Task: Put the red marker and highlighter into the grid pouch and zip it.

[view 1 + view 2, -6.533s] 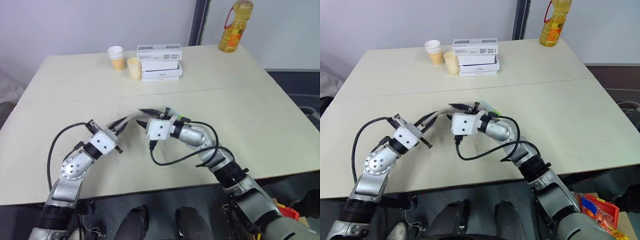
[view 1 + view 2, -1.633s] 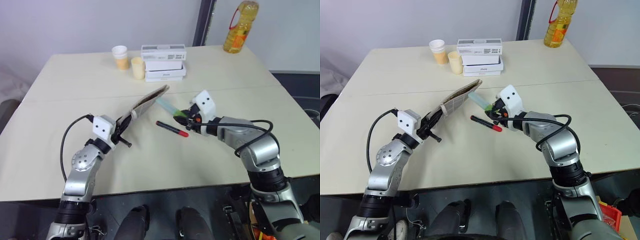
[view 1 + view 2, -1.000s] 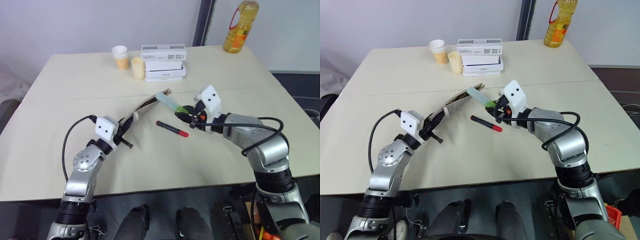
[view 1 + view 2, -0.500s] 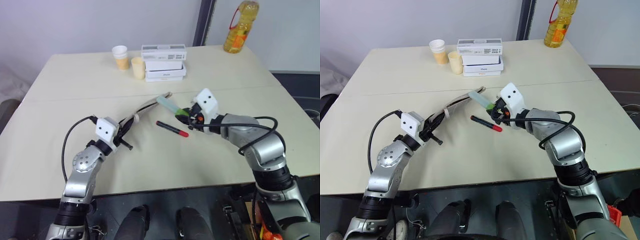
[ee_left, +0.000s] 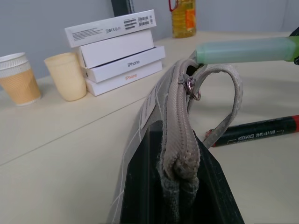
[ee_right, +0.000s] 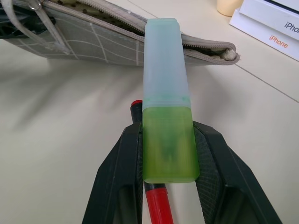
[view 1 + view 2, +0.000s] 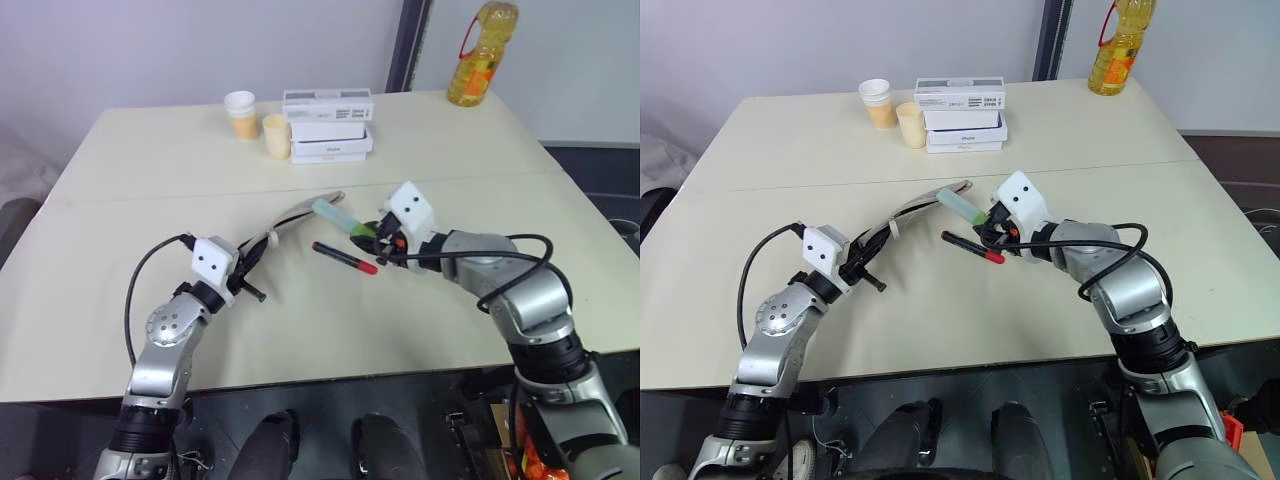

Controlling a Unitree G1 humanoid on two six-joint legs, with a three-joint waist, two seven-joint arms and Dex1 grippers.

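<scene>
Landmark: grid pouch (image 7: 291,214), lifted off the table (image 7: 150,170) at one end
Left gripper (image 7: 249,258): clamped on the pouch's near end
Right gripper (image 6: 166,154): clamped on the highlighter (image 6: 166,107) at its green end, pale tip at the pouch's far end
Red marker (image 7: 345,257): on the table just beside the pouch, under the highlighter

cream table (image 7: 140,180) bears red marker (image 7: 345,257), cups (image 7: 252,120), stacked boxes (image 7: 326,125), oil bottle (image 7: 478,55).

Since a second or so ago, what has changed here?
The right end effector, gripping the highlighter, has brought its pale tip down to the grid pouch opening. The left end effector stays clamped on the pouch; the red marker hasn't moved.
</scene>
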